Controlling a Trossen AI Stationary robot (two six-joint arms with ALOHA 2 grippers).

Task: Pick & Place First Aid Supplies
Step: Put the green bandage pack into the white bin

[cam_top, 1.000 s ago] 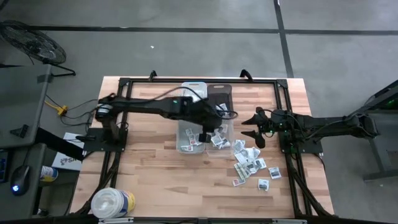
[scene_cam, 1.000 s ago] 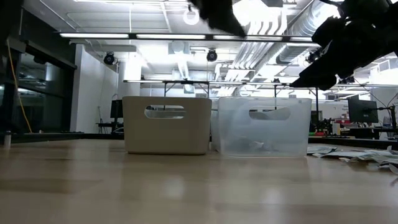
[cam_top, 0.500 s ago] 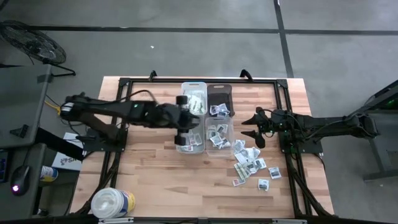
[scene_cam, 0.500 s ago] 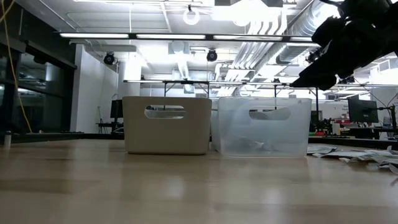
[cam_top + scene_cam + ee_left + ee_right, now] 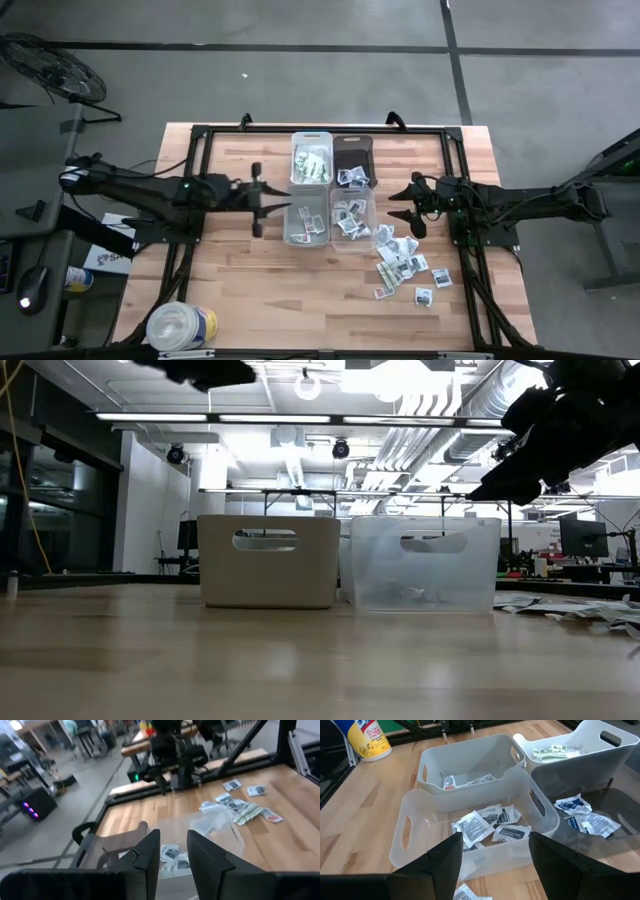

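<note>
The first aid supplies are small white and greenish paper packets. A loose heap lies flat on the table near its right edge, also seen low and past my left fingers. Others lie in the bins. My left gripper is open and empty, hovering left of the bins and pointing at them; the low view shows it high up. My right gripper is open and empty, hovering right of the bins, above the table.
Four small bins stand in a square block mid-table: a white one holding greenish packets, a dark one, a grey one, and a clear one. A big white tub with a yellow-blue label stands at the near left corner. Bare wood lies left of the bins.
My left arm has drawn back from above the near right clear bin, across the bins toward the table's left edge, and its gripper now hovers left of them. The bins and packets have not shifted.
</note>
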